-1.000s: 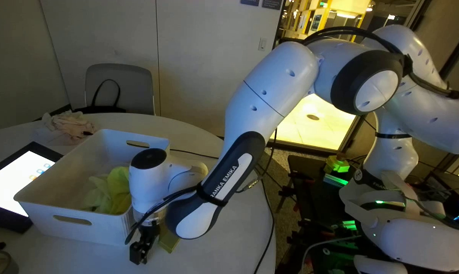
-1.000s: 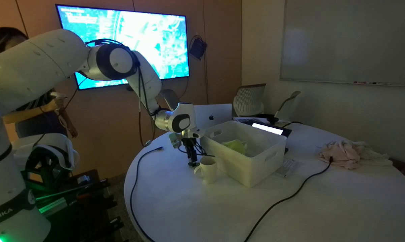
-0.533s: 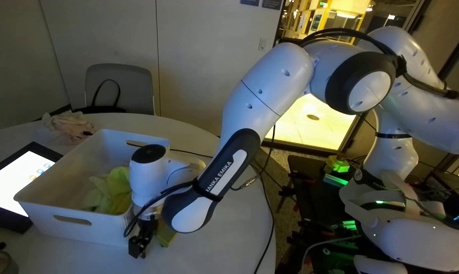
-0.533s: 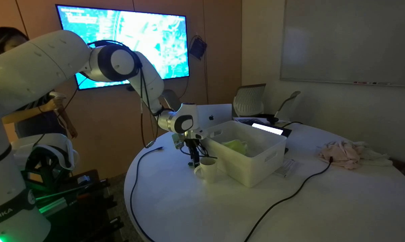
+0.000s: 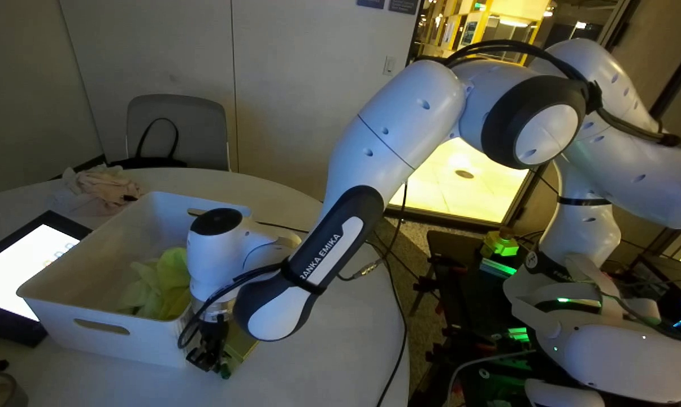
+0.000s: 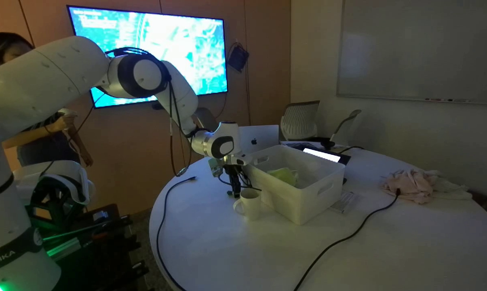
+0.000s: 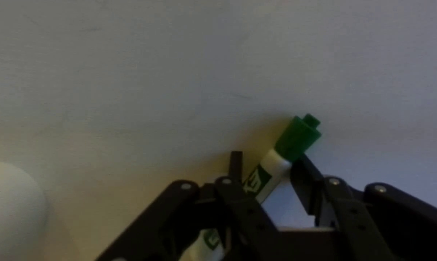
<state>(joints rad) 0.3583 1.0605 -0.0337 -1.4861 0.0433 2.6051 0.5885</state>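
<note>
Taking hold of the green-capped marker (image 7: 265, 177) looks like the step in hand. In the wrist view the jaws stand part-way apart with the marker slantwise between them, its capped end poking out past their tips; whether they pinch it I cannot tell. It lies on or just over the surface (image 6: 227, 250), beside a corner of the white bin (image 6: 277, 198), between that corner and the rounded edge facing the robot's base (image 6: 21, 262). A white mug (image 6: 250, 205) stands upright near the same side of the bin. Judging by the slant, the next move calls for a firm squeeze on the barrel before any lift, and a path clear of mug and bin.
</note>
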